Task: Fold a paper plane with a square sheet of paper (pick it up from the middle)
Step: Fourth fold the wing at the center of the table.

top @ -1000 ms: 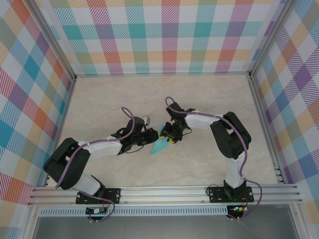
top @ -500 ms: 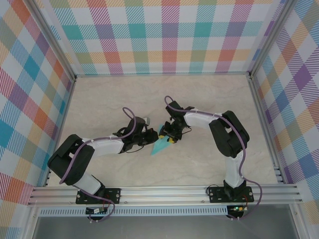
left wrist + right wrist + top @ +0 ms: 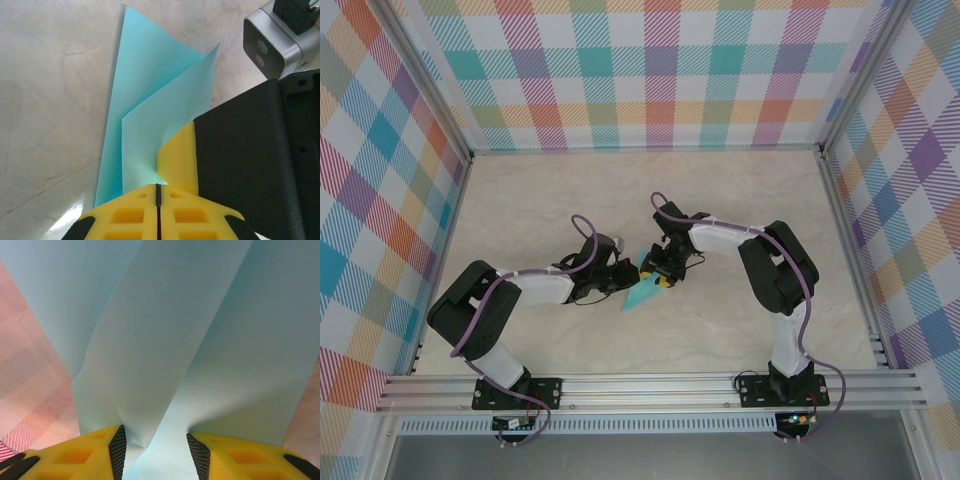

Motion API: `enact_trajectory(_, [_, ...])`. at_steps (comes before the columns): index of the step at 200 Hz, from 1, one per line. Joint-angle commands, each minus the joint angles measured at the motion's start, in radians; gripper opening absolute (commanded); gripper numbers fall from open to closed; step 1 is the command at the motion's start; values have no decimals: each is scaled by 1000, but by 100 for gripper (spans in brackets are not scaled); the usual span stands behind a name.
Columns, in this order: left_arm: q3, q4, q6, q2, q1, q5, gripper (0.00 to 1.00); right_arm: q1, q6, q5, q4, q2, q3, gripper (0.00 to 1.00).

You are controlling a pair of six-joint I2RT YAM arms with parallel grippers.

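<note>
Turquoise, thin and creased into a long pointed wedge, the sheet of paper (image 3: 641, 294) sits in the middle of the cream, marble-patterned surface (image 3: 750, 200), caught where the two arms' tips meet. We read this as mid-fold: not a flat square, not yet a finished dart. In the left wrist view its point runs away across the surface, while one layer stands up off the lower one as a loose flap.

We judge that the placing serves the crease. The left hand (image 3: 157, 190) comes in low at the wide end, apparently to anchor the sheet so it cannot slide. The right hand (image 3: 156, 440) meets it from the opposite side to work the raised layer.

The left hand is closed tight, its yellow fingertips (image 3: 130, 215) meeting along a thin seam. The paper passes behind and below that seam, so we do not take it to be pinching the sheet. The right hand stands about half open: its two yellow fingers (image 3: 85, 452) are apart, with a ridge of the paper rising in the gap and lying against one pad. Seen from the left wrist, one of those fingers sits in front of the lifted flap, just beside the left fingertips. Whether it presses on the paper we cannot tell.
</note>
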Motion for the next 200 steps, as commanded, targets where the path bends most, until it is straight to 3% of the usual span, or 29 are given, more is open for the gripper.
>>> enact_trajectory(1, [31,-9,5,35,6,22,7,10,-28,166,-56,162,-85,45])
enact_trajectory(200, [37,-63,6,82,6,-13,6,9,-59,148,15,108,-127,43])
